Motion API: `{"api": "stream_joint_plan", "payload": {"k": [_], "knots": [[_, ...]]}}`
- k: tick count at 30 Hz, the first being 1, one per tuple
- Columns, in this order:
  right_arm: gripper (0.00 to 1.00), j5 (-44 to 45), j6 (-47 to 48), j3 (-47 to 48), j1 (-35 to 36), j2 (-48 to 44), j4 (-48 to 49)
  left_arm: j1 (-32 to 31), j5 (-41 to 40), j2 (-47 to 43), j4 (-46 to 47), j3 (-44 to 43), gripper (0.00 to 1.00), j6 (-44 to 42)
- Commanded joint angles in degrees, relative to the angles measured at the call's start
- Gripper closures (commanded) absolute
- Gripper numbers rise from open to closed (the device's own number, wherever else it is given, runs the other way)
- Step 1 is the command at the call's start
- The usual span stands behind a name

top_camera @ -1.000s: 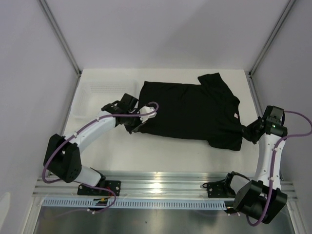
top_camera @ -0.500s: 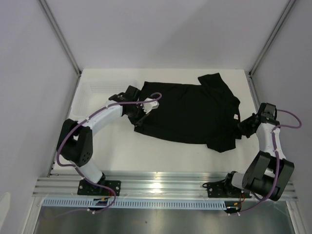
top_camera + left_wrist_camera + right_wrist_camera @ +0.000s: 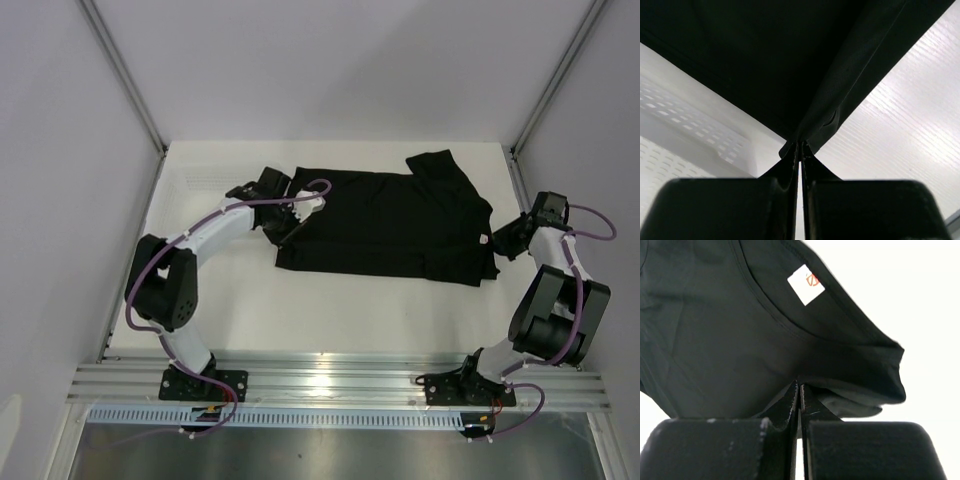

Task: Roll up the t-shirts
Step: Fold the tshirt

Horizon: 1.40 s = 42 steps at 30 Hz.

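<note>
The black t-shirt (image 3: 390, 222) lies stretched sideways across the white table, neck end to the right, with a small pale label (image 3: 483, 240) there. My left gripper (image 3: 287, 232) is shut on the shirt's left hem corner. In the left wrist view, the left gripper (image 3: 800, 146) pinches a point of black cloth (image 3: 790, 65) lifted off the table. My right gripper (image 3: 498, 245) is shut on the neck end. The right wrist view has the right gripper (image 3: 800, 386) clamped on folded cloth below the collar and its label (image 3: 806, 284).
A white mesh basket (image 3: 200, 182) sits at the table's back left, just beyond my left arm; its perforated wall (image 3: 670, 117) also shows in the left wrist view. Metal frame posts (image 3: 125, 75) rise at both back corners. A rail (image 3: 330, 385) runs along the near edge.
Both grippers have moved toward the back of the table, still holding the shirt. Its near edge has come back with them and now lies straighter and tauter.
</note>
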<state>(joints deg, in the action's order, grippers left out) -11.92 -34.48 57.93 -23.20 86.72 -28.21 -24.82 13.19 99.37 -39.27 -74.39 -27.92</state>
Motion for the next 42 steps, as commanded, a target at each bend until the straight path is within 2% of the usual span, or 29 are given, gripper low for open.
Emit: {"api": "stream_joint_plan", "payload": {"k": [1, 10, 26, 37, 40, 41, 42], "knots": [[1.00, -0.6, 0.8, 3.6, 0.2, 2.7, 3.2, 0.4, -1.1, 1.2, 2.1, -3.1, 0.99, 0.7], [1.00, -0.1, 2.1, 8.1, 1.9, 8.9, 3.8, 0.4, -2.5, 4.4, 2.5, -4.8, 0.99, 0.4], [1.00, 1.1, 3.5, 10.2, 2.3, 15.4, 4.7, 0.4, -7.0, 7.8, 4.9, -7.2, 0.99, 1.7], [1.00, 1.3, 3.7, 10.4, 2.4, 17.6, 5.4, 0.2, -11.4, 10.1, 5.3, -9.2, 0.82, 1.5], [0.90, 1.3, 3.6, 10.6, 2.5, 18.4, 5.4, 0.1, -12.4, 10.9, 5.3, -9.9, 0.74, 1.9], [0.79, 1.5, 3.6, 11.0, 2.5, 18.7, 5.3, 0.1, -12.6, 10.9, 5.3, -10.0, 0.73, 2.2], [0.75, 1.8, 3.8, 11.2, 2.5, 18.8, 5.4, 0.1, -12.7, 10.9, 5.2, -10.3, 0.73, 2.3]]}}
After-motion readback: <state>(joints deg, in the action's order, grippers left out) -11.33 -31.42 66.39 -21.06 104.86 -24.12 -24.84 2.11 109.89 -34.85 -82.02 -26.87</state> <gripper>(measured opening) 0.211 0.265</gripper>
